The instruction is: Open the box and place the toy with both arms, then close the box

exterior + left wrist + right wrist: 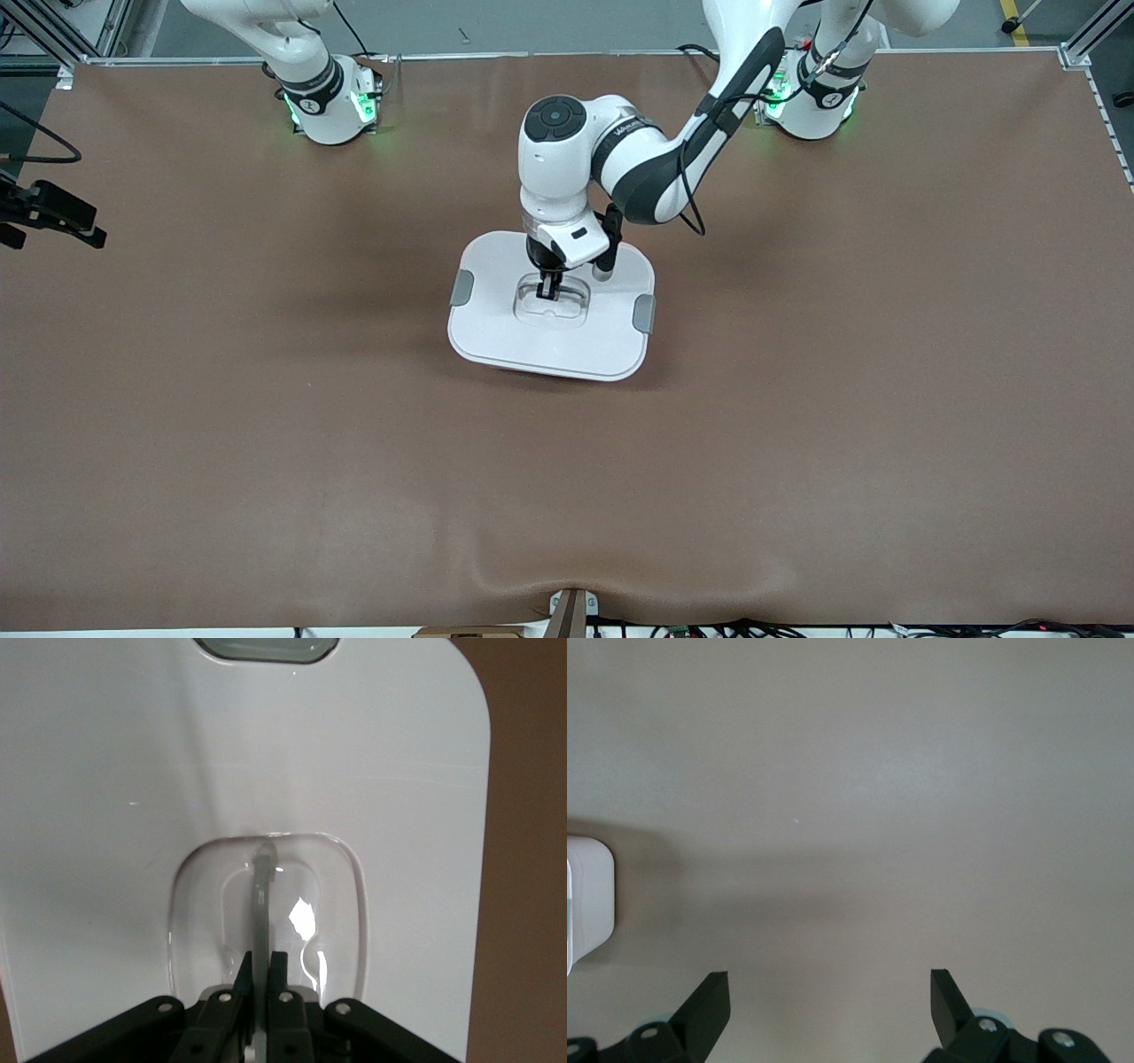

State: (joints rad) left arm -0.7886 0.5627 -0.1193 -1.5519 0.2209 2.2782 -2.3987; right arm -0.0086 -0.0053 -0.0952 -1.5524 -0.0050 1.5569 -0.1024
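Observation:
The box's white lid [549, 341] lies in the middle of the table, with a grey clip [462, 288] at one end and another [645, 314] at the other. The tub under it is hidden. My left gripper [548, 291] is down in the recessed centre, shut on the clear handle [551, 301]. In the left wrist view the fingers [276, 970] pinch the thin handle [261, 895] on the lid [133, 815]. My right gripper [828, 979] is open and empty over bare table, with a corner of the box [589, 895] at the side; it is at the left edge of the front view. The toy is out of view.
The brown table [266, 443] spreads wide around the box. My right gripper [44, 213] juts in at the right arm's end of the table. A small mount [571, 611] sits at the table edge nearest the front camera.

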